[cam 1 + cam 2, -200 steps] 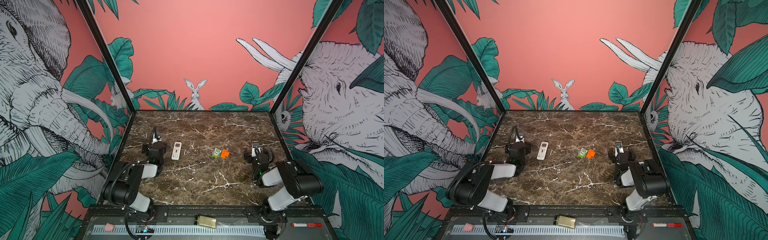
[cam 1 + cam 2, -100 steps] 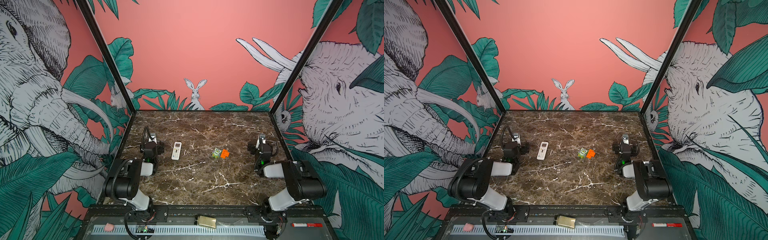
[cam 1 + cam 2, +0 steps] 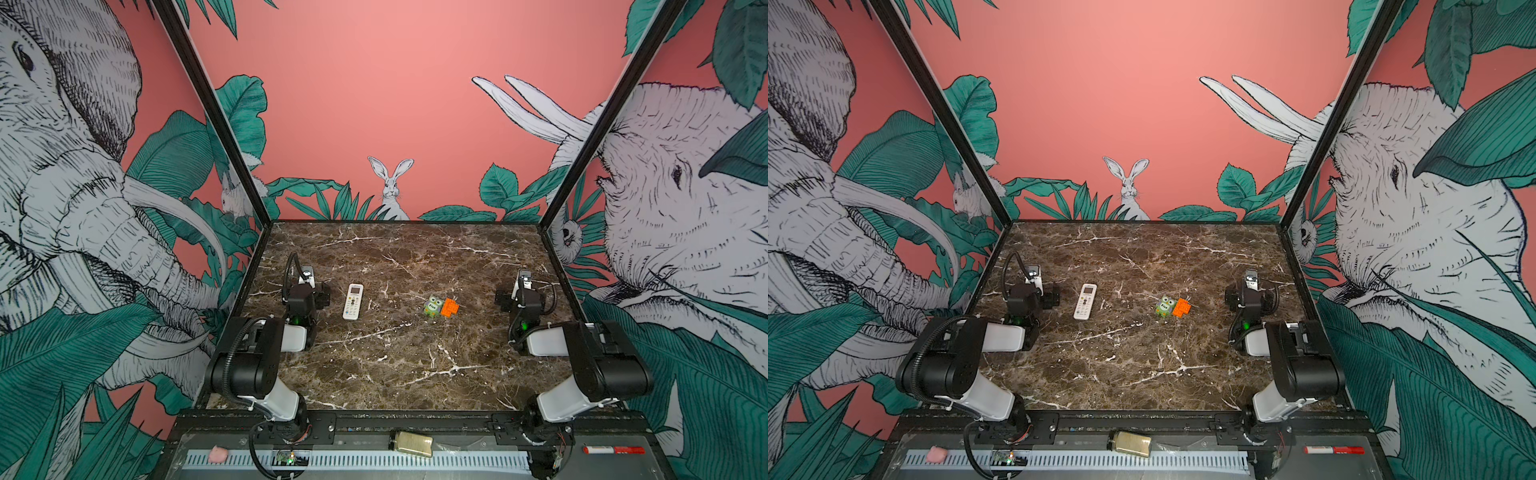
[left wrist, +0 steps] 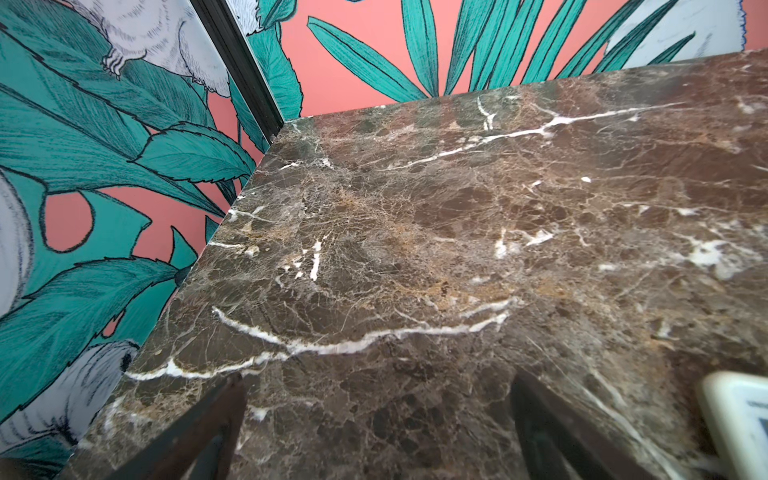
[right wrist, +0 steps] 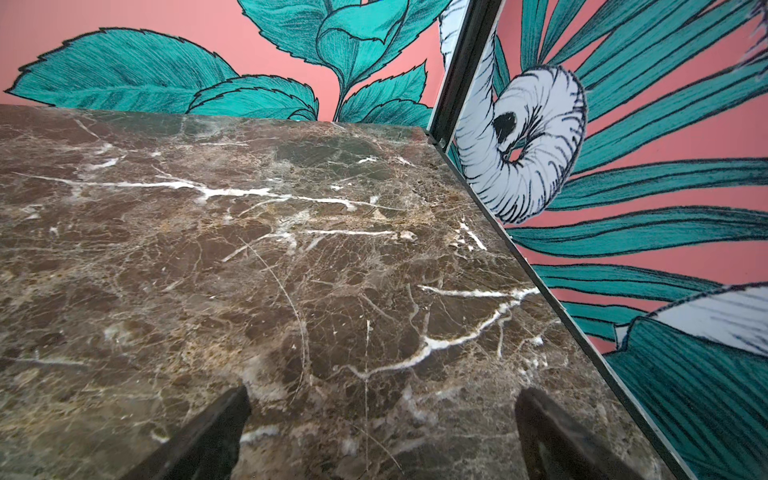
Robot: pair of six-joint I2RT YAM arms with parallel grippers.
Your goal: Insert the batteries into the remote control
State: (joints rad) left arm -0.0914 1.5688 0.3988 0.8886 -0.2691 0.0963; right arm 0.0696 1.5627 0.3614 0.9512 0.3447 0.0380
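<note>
Slim white remote control (image 3: pixel 353 301) on veined marble (image 3: pixel 395 357), left end effector (image 4: pixel 376 392), right end effector (image 5: pixel 382 399) both spread apart

Both top views look down from high above the near edge toward the back wall (image 3: pixel 374 104), covering the whole worktop (image 3: pixel 395 365). Each wrist camera sits low and close over the marble, looking past its fingers (image 4: pixel 208 415) into a rear corner; the left one clips the remote control (image 4: pixel 739 415).

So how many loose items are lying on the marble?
3: the remote control left of centre, and the green owl toy beside the orange brick right of centre. Dark batteries could be lost against the marble.
</note>
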